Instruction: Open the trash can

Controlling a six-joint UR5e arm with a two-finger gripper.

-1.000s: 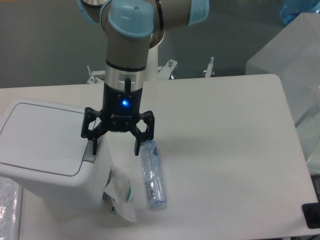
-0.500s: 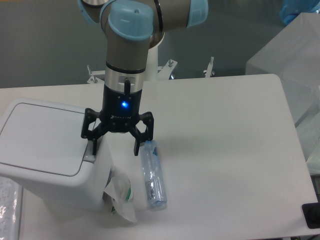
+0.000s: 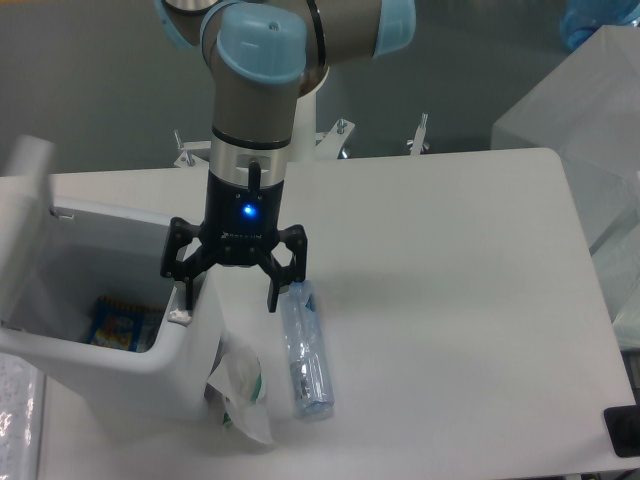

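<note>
The white trash can (image 3: 150, 365) stands at the left of the table. Its lid (image 3: 22, 190) stands swung up at the far left, blurred, and the inside shows a blue and yellow packet (image 3: 112, 320). My gripper (image 3: 228, 298) hangs open over the can's right rim. Its left finger (image 3: 183, 293) rests on the small grey push tab (image 3: 178, 316). Its right finger hangs beside a clear plastic bottle (image 3: 305, 350) lying on the table.
A crumpled white bag with green print (image 3: 240, 390) lies against the can's right side. Translucent plastic sheeting (image 3: 590, 130) covers things at the right edge. A black object (image 3: 625, 432) sits at the bottom right corner.
The trash can's lid has sprung up from flat and shut to standing open. The gripper has stayed on the push tab.
</note>
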